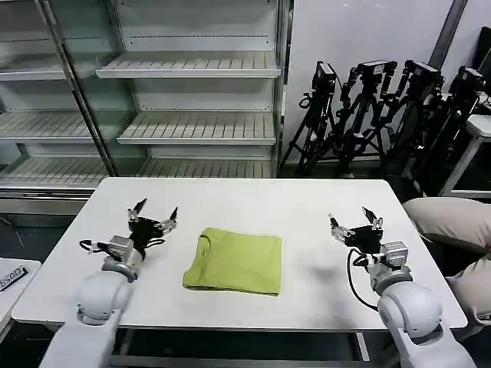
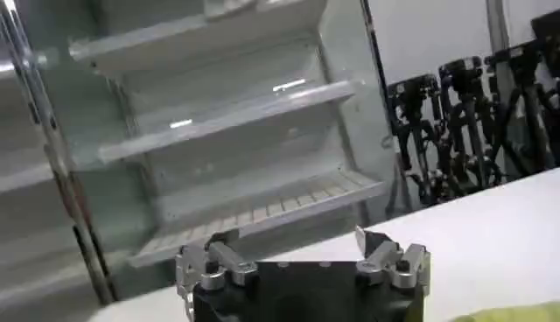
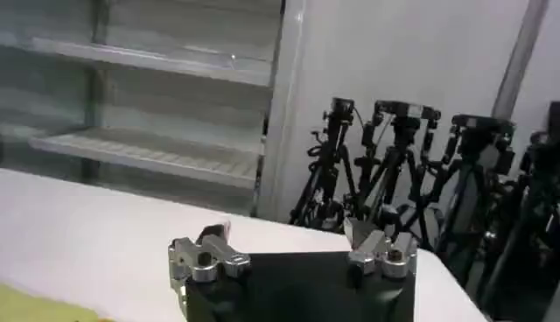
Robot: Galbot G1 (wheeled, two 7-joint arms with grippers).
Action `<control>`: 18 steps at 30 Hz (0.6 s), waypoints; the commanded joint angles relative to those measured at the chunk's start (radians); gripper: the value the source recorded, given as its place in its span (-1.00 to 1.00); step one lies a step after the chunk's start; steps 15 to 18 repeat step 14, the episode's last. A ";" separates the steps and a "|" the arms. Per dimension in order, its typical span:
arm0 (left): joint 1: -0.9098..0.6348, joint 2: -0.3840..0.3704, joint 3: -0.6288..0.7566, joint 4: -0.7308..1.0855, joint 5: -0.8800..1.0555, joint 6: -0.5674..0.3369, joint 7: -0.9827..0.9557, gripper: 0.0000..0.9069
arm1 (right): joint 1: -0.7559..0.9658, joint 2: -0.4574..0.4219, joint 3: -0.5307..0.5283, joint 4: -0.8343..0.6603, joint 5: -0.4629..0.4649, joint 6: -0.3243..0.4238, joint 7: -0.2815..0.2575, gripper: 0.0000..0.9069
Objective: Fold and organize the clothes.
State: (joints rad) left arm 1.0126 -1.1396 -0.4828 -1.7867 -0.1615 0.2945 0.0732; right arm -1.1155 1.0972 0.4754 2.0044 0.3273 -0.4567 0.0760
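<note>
Clothes here amount to one lime T-shirt [image 1: 234, 262], folded into a neat rectangle on the white table [image 1: 245, 203], collar apparently toward the robot's left. Going left to right: the left gripper [image 1: 156, 213] hovers just beside the shirt, fingers spread wide and empty; the shirt lies between both; the right gripper [image 1: 352, 217] sits well apart, likewise wide open.
</note>
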 commanded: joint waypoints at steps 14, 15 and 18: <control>0.026 0.008 -0.093 0.004 0.064 -0.145 0.093 1.00 | 0.013 0.052 -0.050 -0.093 -0.200 0.145 -0.032 1.00; 0.026 0.008 -0.093 0.004 0.064 -0.145 0.093 1.00 | 0.013 0.052 -0.050 -0.093 -0.200 0.145 -0.032 1.00; 0.026 0.008 -0.093 0.004 0.064 -0.145 0.093 1.00 | 0.013 0.052 -0.050 -0.093 -0.200 0.145 -0.032 1.00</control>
